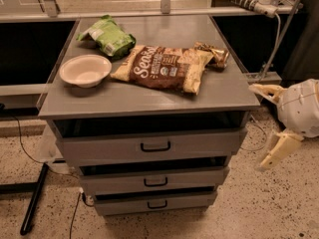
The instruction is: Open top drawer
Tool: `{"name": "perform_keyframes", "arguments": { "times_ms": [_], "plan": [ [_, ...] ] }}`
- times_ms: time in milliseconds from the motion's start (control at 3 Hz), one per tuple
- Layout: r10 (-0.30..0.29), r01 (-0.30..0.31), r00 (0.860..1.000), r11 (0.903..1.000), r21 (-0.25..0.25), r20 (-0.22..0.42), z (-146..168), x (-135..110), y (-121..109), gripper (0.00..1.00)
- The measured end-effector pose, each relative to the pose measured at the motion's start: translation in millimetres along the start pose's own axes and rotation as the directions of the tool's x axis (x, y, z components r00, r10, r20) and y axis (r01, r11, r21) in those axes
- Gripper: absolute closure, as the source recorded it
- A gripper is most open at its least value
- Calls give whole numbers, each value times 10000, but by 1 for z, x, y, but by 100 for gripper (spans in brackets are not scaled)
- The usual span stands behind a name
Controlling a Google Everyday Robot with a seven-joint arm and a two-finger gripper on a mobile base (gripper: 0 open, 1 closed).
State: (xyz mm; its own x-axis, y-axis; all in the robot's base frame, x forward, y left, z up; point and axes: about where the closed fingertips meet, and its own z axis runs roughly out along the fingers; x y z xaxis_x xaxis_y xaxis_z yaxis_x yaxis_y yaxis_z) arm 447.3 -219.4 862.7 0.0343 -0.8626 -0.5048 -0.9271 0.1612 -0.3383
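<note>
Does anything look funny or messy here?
A little. The top drawer and the lower drawers look slightly ajar, with dark gaps above them. Nothing is spilled on the cabinet. The gripper hangs open to the cabinet's right, touching nothing.

Grey cabinet top [149, 97]: white bowl [85, 69] left, green bag [107, 36] behind, brown chip bag [162, 67] centre, small wrapper [215, 54] touching it. Gripper [256, 127] off right side, spread.

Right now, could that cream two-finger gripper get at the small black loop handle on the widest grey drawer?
Probably yes, after swinging round: the gripper hangs open beside the grey cabinet, and nothing stands before the handle of the top drawer.
</note>
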Motion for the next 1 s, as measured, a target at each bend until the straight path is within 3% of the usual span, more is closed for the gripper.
{"name": "perform_keyframes", "arguments": {
  "times_ms": [333,1000],
  "plan": [
    [-53,53,10000,9999,-137,-28,8,-1,6,0],
    [390,-407,9989,9964,-738,-251,72,32,42,0]
  ]
}}
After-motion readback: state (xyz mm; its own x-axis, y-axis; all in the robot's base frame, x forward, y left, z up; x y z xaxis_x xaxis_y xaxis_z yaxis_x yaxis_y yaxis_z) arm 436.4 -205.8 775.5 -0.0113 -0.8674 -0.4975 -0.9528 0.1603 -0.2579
